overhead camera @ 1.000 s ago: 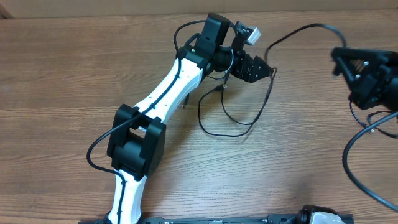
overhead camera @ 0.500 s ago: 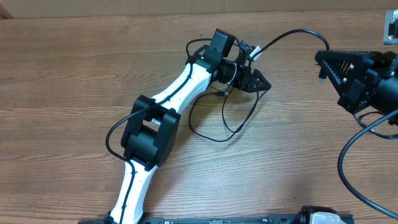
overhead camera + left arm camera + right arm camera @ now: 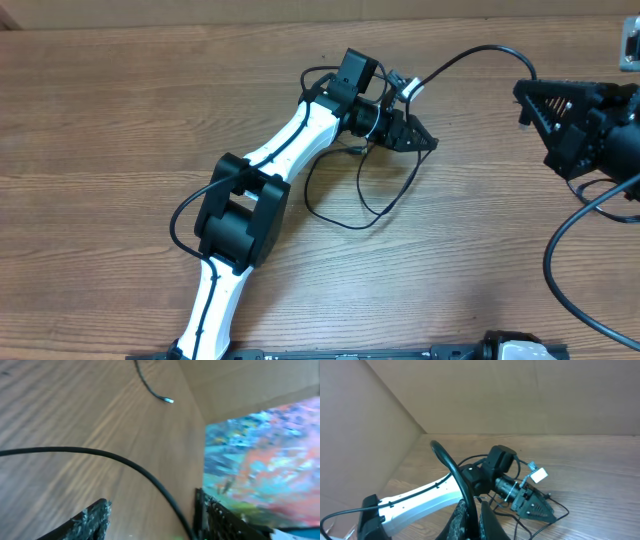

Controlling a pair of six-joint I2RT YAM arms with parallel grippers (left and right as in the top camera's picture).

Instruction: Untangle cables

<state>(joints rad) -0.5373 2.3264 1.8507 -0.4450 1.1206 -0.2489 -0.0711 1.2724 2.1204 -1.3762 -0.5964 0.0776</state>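
My right gripper (image 3: pixel 522 95) pinches one cable (image 3: pixel 478 49) near the table's right edge, probably to draw it clear. My left gripper (image 3: pixel 430 142), fingers apart around it, waits above the mid-table tangle (image 3: pixel 352 226).
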